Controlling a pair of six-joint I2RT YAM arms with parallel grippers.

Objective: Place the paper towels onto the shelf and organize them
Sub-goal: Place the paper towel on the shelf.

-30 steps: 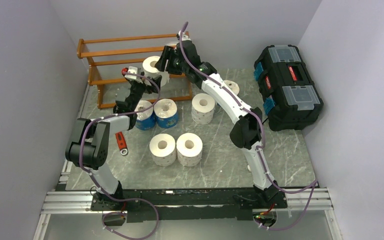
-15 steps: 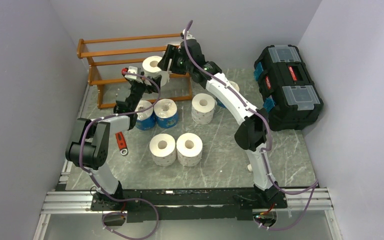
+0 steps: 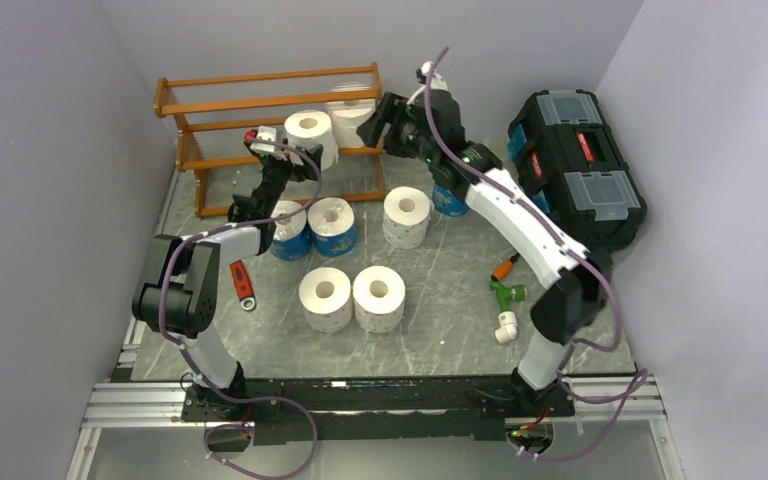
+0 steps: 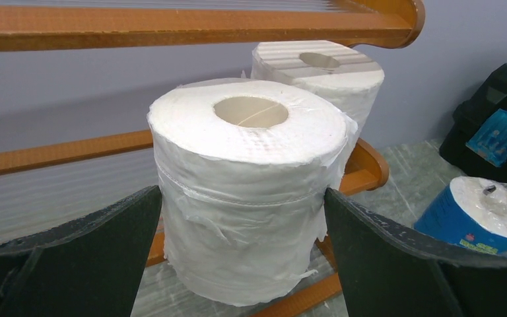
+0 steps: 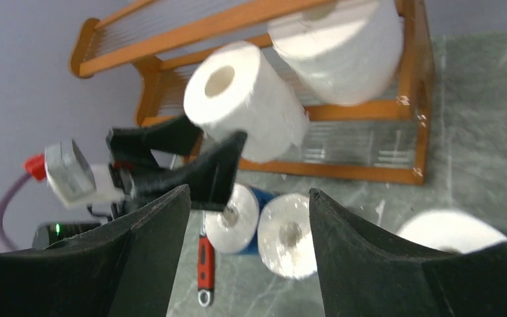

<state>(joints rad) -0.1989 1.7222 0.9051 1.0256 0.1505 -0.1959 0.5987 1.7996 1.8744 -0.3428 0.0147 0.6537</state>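
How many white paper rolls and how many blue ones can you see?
White paper towels: 5
Blue-wrapped paper towels: 3
Total: 8

Right gripper now wider, back rightward from the roll on the shelf.

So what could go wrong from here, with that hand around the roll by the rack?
The white roll is held in front of the shelf's front rail between the left hand's wide-spread fingers; moving in crooked could knock it loose. Its loose wrap might also snag on a finger.
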